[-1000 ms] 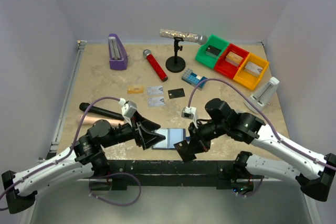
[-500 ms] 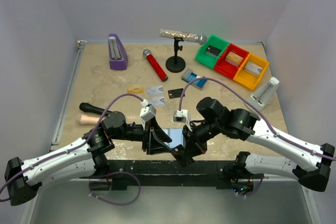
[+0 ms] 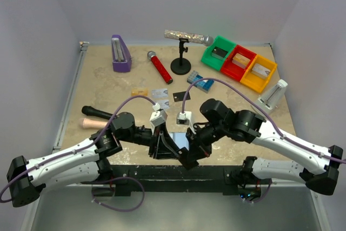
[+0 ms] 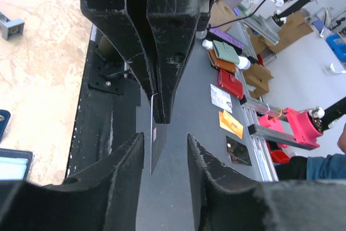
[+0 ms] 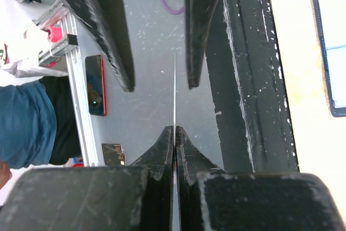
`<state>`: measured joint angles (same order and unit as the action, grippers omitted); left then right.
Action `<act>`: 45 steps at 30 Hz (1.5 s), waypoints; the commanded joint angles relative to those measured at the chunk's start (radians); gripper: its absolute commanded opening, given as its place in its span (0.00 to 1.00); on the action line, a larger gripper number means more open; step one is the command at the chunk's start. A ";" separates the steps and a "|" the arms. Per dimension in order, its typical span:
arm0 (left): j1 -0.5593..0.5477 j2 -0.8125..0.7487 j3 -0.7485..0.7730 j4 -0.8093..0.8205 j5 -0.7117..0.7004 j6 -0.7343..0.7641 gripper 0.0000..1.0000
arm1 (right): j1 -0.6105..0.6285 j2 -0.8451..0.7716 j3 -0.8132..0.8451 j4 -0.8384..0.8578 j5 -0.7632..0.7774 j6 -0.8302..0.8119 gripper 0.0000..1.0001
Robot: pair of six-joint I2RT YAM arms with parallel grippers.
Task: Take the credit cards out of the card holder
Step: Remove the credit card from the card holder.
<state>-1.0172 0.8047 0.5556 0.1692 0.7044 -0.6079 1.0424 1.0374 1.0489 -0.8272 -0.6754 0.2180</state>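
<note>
My right gripper (image 5: pixel 174 129) is shut on a thin dark credit card (image 5: pixel 174 90), held edge-on over the table's near edge. My left gripper (image 4: pixel 165 139) faces it, and its two fingers (image 5: pixel 111 31) stand apart on either side of the card (image 4: pixel 157 147) without touching it. The dark-blue card holder (image 3: pixel 181 139) lies open on the table under both grippers, its pale pockets showing (image 5: pixel 332 52). Other credit cards lie further back: a gold one (image 3: pixel 139 92), a silver one (image 3: pixel 159 92) and a dark one (image 3: pixel 180 96).
At the back stand a purple block (image 3: pixel 120 53), a red microphone (image 3: pixel 160 66), a microphone stand (image 3: pixel 181 63), and green (image 3: pixel 217 52), red (image 3: pixel 238 62) and yellow (image 3: pixel 258 72) bins. A blue-and-white block (image 3: pixel 200 81), a white stand (image 3: pixel 273 96) and a black-handled tool (image 3: pixel 97 113) lie around.
My left arm has swung right to meet the right gripper, and its jaws have narrowed around the held card. The right gripper has shifted slightly left, still shut on the card.
</note>
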 commanded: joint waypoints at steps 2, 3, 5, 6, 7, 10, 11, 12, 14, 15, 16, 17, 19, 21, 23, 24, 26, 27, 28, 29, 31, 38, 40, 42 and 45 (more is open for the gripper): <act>-0.014 0.027 0.056 0.039 0.052 0.020 0.32 | 0.008 0.000 0.056 -0.023 0.013 -0.028 0.00; -0.014 0.028 0.058 0.041 0.052 0.022 0.27 | 0.008 0.000 0.057 -0.024 0.016 -0.029 0.00; -0.015 0.031 0.058 0.041 0.049 0.022 0.12 | 0.010 0.000 0.057 -0.026 0.016 -0.031 0.00; -0.015 0.031 0.058 0.041 0.047 0.023 0.01 | 0.010 -0.002 0.056 -0.026 0.019 -0.032 0.00; -0.015 0.030 0.058 0.039 0.041 0.023 0.00 | 0.010 -0.008 0.056 -0.026 0.036 -0.028 0.12; -0.014 -0.002 0.023 0.044 -0.023 0.030 0.00 | 0.008 -0.068 0.025 0.025 0.127 0.033 0.54; -0.012 -0.033 -0.002 0.050 -0.064 0.025 0.00 | 0.005 -0.097 0.010 0.063 0.182 0.059 0.59; -0.005 -0.065 -0.028 0.061 -0.109 0.017 0.00 | -0.002 -0.124 -0.004 0.086 0.227 0.095 0.63; 0.014 -0.136 -0.091 0.110 -0.195 -0.024 0.00 | -0.056 -0.193 -0.035 0.129 0.292 0.164 0.64; 0.020 -0.181 -0.129 0.134 -0.253 -0.048 0.00 | -0.083 -0.233 -0.065 0.172 0.310 0.203 0.64; 0.023 -0.223 -0.161 0.157 -0.314 -0.074 0.00 | -0.108 -0.285 -0.097 0.212 0.327 0.239 0.65; 0.023 -0.272 -0.199 0.173 -0.397 -0.110 0.00 | -0.134 -0.347 -0.151 0.265 0.333 0.280 0.65; 0.025 -0.356 -0.278 0.228 -0.540 -0.179 0.00 | -0.163 -0.437 -0.223 0.364 0.342 0.351 0.66; 0.026 -0.426 -0.354 0.295 -0.649 -0.246 0.00 | -0.166 -0.480 -0.280 0.440 0.359 0.406 0.67; 0.026 -0.472 -0.423 0.367 -0.726 -0.309 0.00 | -0.166 -0.500 -0.329 0.520 0.364 0.458 0.68; 0.026 -0.481 -0.446 0.413 -0.744 -0.338 0.00 | -0.166 -0.504 -0.349 0.555 0.367 0.489 0.68; 0.026 -0.484 -0.476 0.467 -0.755 -0.374 0.00 | -0.166 -0.505 -0.386 0.626 0.373 0.521 0.68; 0.026 -0.483 -0.474 0.477 -0.749 -0.381 0.00 | -0.166 -0.495 -0.394 0.657 0.373 0.532 0.68; 0.026 -0.478 -0.470 0.486 -0.741 -0.386 0.00 | -0.166 -0.482 -0.394 0.672 0.370 0.540 0.68; 0.026 -0.472 -0.470 0.498 -0.731 -0.394 0.00 | -0.166 -0.459 -0.388 0.686 0.366 0.544 0.68; 0.026 -0.467 -0.468 0.524 -0.717 -0.403 0.00 | -0.166 -0.413 -0.372 0.711 0.340 0.554 0.68; 0.026 -0.460 -0.471 0.543 -0.709 -0.421 0.00 | -0.165 -0.332 -0.369 0.799 0.333 0.598 0.68; 0.026 -0.458 -0.474 0.552 -0.709 -0.428 0.00 | -0.165 -0.323 -0.375 0.823 0.330 0.609 0.67; 0.028 -0.453 -0.480 0.561 -0.709 -0.431 0.00 | -0.165 -0.317 -0.388 0.890 0.318 0.619 0.65; 0.026 -0.447 -0.480 0.569 -0.709 -0.437 0.00 | -0.165 -0.298 -0.383 0.918 0.297 0.627 0.58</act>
<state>-0.9951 0.3489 0.0780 0.6613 0.0097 -1.0222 0.8783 0.7269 0.6559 -0.0364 -0.3431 0.8162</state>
